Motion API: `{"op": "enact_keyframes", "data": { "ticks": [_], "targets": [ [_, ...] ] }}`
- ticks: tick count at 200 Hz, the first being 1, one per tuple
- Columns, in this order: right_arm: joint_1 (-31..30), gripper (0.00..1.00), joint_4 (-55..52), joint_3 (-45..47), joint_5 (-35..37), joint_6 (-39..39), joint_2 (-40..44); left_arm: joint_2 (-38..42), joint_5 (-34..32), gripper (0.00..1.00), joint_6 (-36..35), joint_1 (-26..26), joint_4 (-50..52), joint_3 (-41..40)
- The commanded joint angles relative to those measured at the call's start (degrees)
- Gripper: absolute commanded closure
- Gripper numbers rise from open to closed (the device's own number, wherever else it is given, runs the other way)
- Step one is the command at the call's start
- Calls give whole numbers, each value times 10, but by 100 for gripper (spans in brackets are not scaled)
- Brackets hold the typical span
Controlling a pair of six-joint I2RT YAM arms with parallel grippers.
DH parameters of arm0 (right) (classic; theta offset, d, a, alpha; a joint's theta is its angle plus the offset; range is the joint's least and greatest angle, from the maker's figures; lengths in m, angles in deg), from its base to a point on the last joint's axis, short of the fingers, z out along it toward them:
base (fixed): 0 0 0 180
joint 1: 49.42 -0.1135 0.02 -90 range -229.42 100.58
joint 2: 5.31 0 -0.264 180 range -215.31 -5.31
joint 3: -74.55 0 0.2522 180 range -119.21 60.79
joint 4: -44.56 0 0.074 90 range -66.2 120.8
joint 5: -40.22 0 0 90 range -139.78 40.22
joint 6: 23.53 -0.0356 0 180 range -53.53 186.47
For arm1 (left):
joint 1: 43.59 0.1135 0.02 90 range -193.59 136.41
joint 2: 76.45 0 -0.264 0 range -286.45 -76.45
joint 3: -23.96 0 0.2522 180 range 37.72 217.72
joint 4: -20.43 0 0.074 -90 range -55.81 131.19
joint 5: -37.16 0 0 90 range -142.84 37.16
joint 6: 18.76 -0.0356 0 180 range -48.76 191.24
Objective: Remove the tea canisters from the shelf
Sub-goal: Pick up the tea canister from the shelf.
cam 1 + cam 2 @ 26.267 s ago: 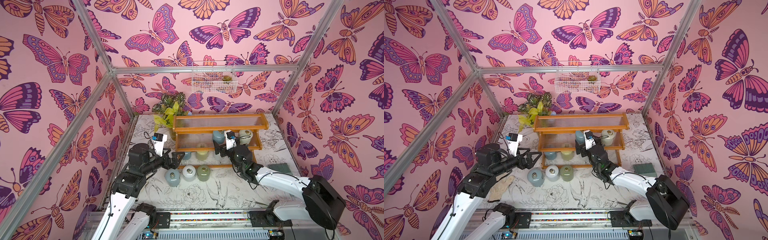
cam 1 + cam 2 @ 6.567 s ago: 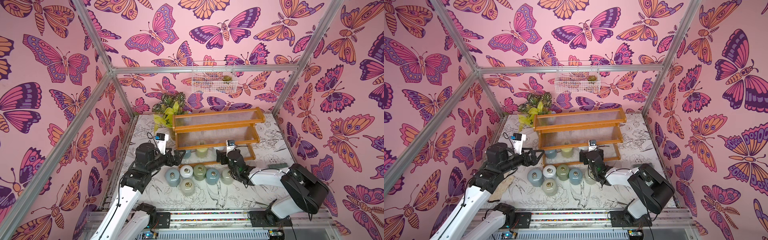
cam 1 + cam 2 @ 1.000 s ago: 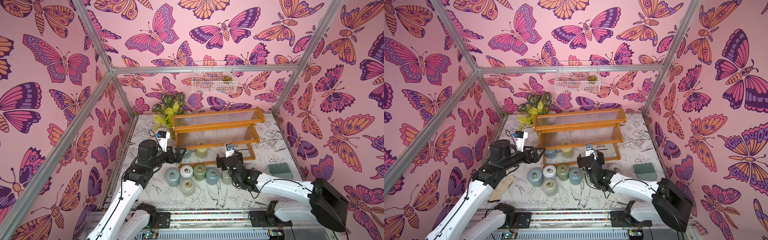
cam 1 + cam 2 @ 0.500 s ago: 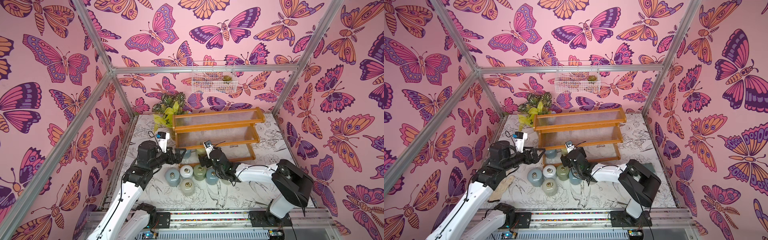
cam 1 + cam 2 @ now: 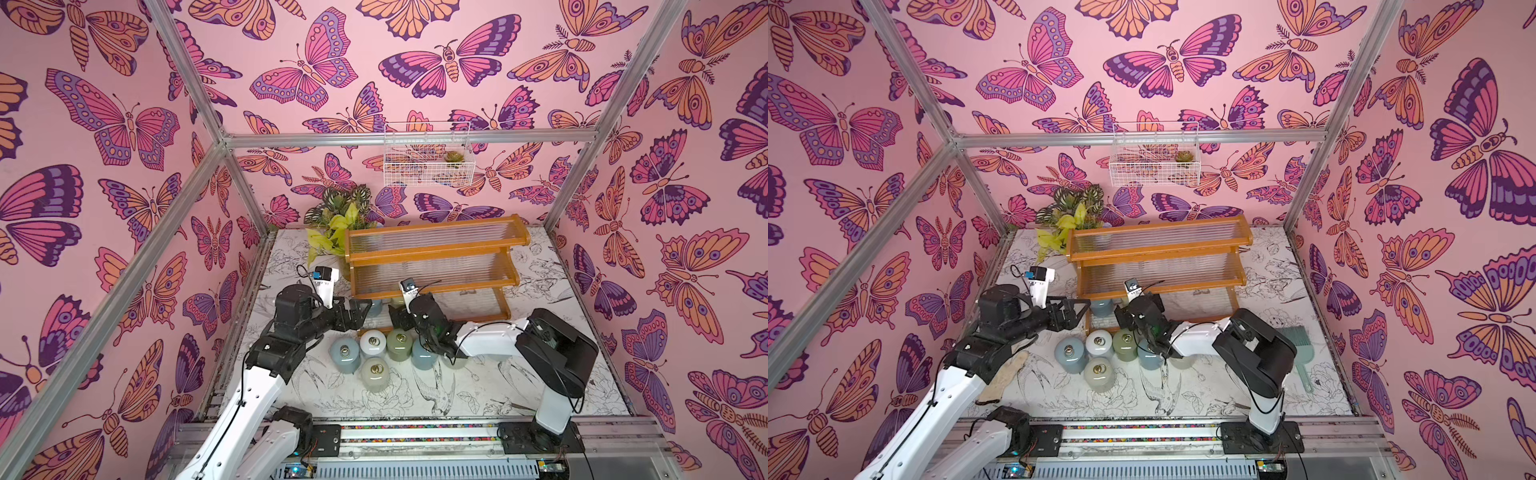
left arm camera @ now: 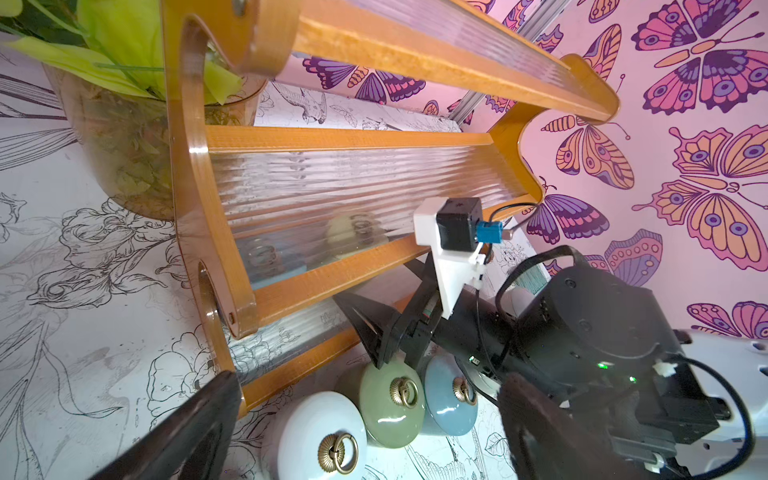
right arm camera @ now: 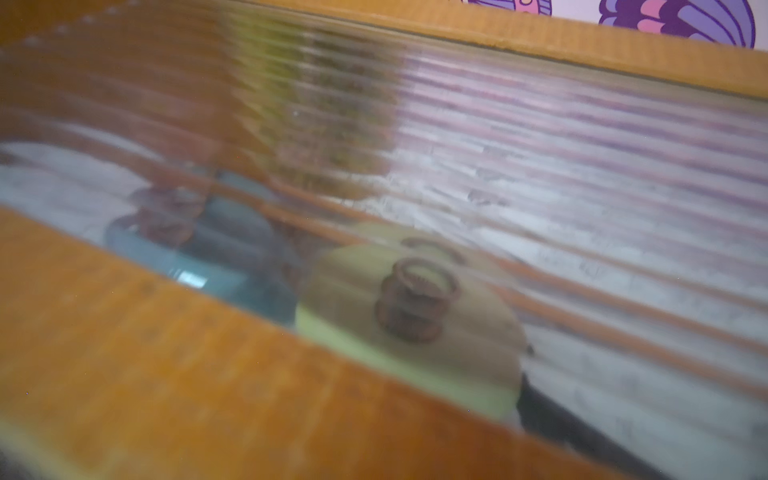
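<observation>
Glossy gold-ringed tea canisters (image 5: 372, 341) are clustering lower-centre before the wooden, ribbed-panel shelf (image 5: 432, 250). Left claw (image 5: 362, 316) and right claw (image 5: 395, 319) are gaping, empty.

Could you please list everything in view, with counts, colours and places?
Table: one, white with black drawings.
Shelf: one, orange-brown, clear ribbed panels, back of table.
Canisters on shelf: two, blue and cream, bottom tier.
Canisters on table: six, two blue, white, green, two pale, before shelf, one half-hidden.
Plant: one, green-yellow, beside shelf.
Basket: one, white wire, back wall.
Comb: one, pale green, table's right side.
Flat piece: one, beige, table's left side.
Left gripper: one, black, open, near shelf's left end.
Right gripper: one, black, open, at bottom tier.
</observation>
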Motion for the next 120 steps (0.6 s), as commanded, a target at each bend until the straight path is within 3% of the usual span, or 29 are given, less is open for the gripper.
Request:
{"op": "enact_keyframes", "data": {
  "ticks": [1, 43, 94, 120],
  "targets": [
    [7, 1, 13, -26, 20, -13, -22, 10, 4, 0, -3, -3, -5, -13],
    [10, 1, 12, -44, 41, -31, -57, 11, 5, 0, -2, -3, -4, -18],
    [10, 24, 34, -38, 49, -30, -64, 9, 6, 0, -3, -4, -4, -17],
    [10, 30, 44, -31, 46, -21, -47, 4, 5, 0, -3, -3, -5, -15]
  ]
}}
